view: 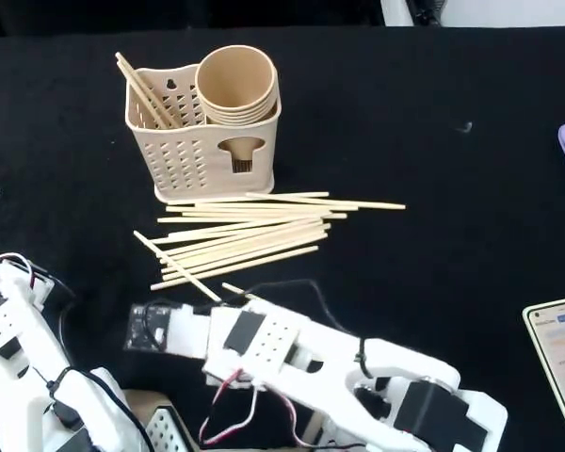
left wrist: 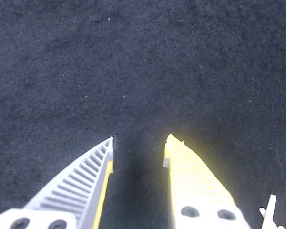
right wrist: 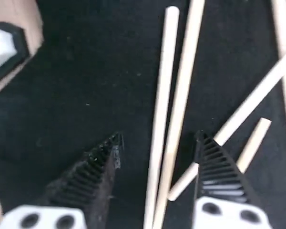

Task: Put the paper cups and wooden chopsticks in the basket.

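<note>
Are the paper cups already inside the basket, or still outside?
Inside: the stacked paper cups stand upright in one compartment of the basket.

High view: fixed overhead, looked steeply down over the black table (view: 433, 141), with the basket (view: 202, 141) toward the far edge and much open table to the right of the basket.
Left wrist view: sat right behind the left gripper (left wrist: 139, 138), faced down at bare table, very close.
Right wrist view: sat right behind the right gripper (right wrist: 159, 137), faced down, close over loose chopsticks (right wrist: 162, 119).
Shared with high view: those chopsticks, just in front of the basket.
</note>
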Robot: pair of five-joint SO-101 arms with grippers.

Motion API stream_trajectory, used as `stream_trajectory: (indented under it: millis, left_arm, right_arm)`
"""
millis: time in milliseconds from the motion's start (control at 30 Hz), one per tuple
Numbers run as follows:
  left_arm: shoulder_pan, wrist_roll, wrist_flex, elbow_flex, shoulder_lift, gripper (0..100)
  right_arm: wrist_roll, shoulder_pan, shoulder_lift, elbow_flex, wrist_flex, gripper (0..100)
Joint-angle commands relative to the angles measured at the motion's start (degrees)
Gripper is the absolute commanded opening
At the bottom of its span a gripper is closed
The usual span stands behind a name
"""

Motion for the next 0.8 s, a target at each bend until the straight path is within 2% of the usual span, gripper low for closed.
stream_trajectory:
  millis: [0, 133, 300, 600, 767]
  left_arm:
    - [0.31, 0.62, -0.70, -3.03, -1.41, 18]
    - [0.22, 0.62, -0.62, -3.03, -1.41, 18]
    - [0.22, 0.62, -0.62, -3.12, -1.41, 18]
    - [0.31, 0.62, -0.79, -3.03, -1.41, 18]
    - [0.31, 0.62, -0.88, -3.03, -1.41, 18]
  right_arm:
    - [1.41, 2.46, 0.66, -0.48, -1.32, 24.0]
    - [2.73, 2.37, 5.93, -2.59, -0.79, 21.7]
    - [2.73, 2.37, 7.78, -5.14, 0.18, 0.8]
    - [2.73, 2.64, 6.73, -6.20, 3.08, 1.1]
    - [2.99, 2.64, -2.24, -7.25, 8.79, 1.1]
